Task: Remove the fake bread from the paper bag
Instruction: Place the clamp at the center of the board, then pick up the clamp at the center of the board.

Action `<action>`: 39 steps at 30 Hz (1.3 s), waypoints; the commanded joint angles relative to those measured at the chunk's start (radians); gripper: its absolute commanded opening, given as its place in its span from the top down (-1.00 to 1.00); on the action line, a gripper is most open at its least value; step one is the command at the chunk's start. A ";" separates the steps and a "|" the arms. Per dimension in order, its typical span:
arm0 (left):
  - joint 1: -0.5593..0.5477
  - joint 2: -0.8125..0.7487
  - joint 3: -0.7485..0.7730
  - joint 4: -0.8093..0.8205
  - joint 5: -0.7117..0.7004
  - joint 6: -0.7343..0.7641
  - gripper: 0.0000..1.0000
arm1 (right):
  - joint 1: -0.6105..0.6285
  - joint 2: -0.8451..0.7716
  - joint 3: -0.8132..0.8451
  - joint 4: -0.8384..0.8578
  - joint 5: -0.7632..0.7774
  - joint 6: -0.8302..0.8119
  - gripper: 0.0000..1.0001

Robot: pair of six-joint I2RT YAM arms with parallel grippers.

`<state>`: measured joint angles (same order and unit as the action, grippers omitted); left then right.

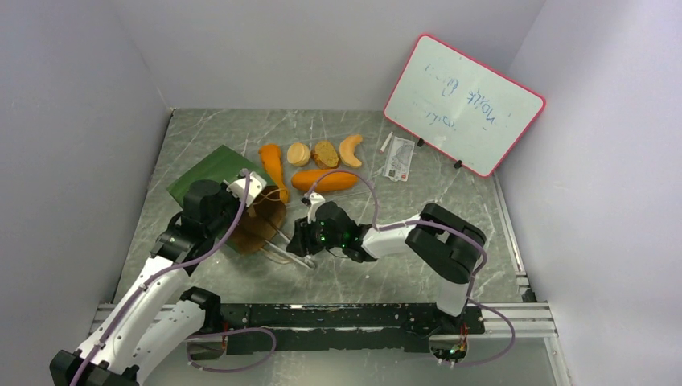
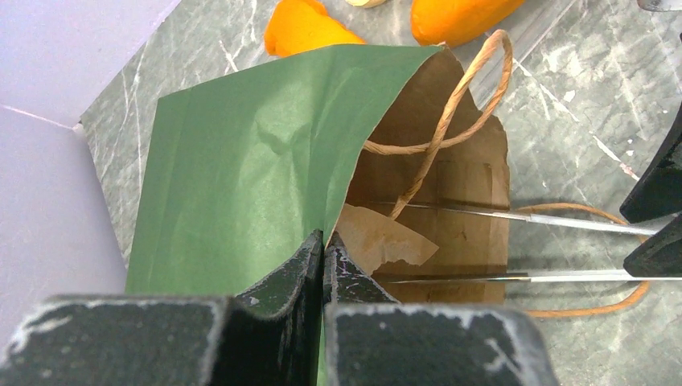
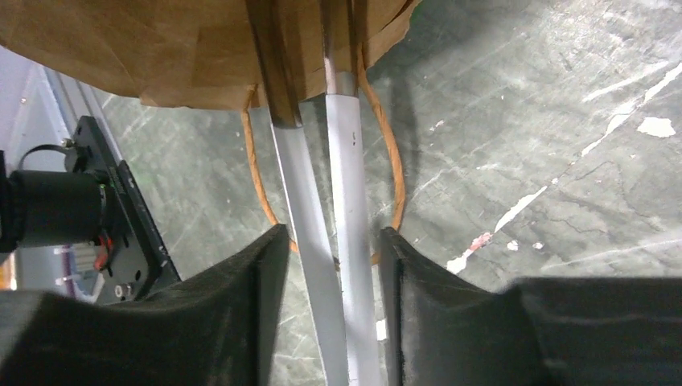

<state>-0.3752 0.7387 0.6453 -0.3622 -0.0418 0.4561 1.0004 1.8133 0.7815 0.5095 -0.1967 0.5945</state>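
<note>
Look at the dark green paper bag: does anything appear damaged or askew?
The dark green paper bag lies on its side, and a ragged brown paper flap juts into its mouth beside the shut left gripper; it looks torn or crumpled.

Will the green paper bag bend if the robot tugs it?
Probably bends: the paper bag shows creases and lies on its side. It likely slides easily on the smooth table. Its inner edge looks torn, so hard tugs might rip it.

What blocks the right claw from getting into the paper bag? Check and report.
Likely nothing. The left claw pinches the rim of the paper bag, so its mouth stands open, and the tongs in the right claw reach inside.
</note>
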 commanded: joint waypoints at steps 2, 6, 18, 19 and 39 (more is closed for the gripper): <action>-0.011 0.007 -0.001 0.050 -0.026 -0.017 0.86 | 0.019 -0.011 0.027 -0.022 0.068 -0.122 -0.12; -0.012 0.007 0.004 0.047 -0.030 -0.019 0.86 | 0.038 -0.035 0.058 -0.070 0.113 -0.171 -0.42; -0.012 -0.010 0.008 0.047 -0.047 -0.021 0.86 | 0.135 -0.278 0.020 0.067 0.530 -0.387 -1.00; -0.013 -0.011 0.009 0.047 -0.048 -0.023 0.86 | 0.135 -0.277 0.021 0.074 0.523 -0.352 -1.00; -0.013 -0.005 0.009 0.063 -0.068 -0.048 0.86 | 0.184 -0.164 -0.047 0.079 0.453 -0.484 -0.72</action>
<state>-0.3817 0.7383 0.6453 -0.3519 -0.0853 0.4259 1.1244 1.5993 0.7837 0.5674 0.1551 0.1963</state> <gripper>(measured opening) 0.073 0.859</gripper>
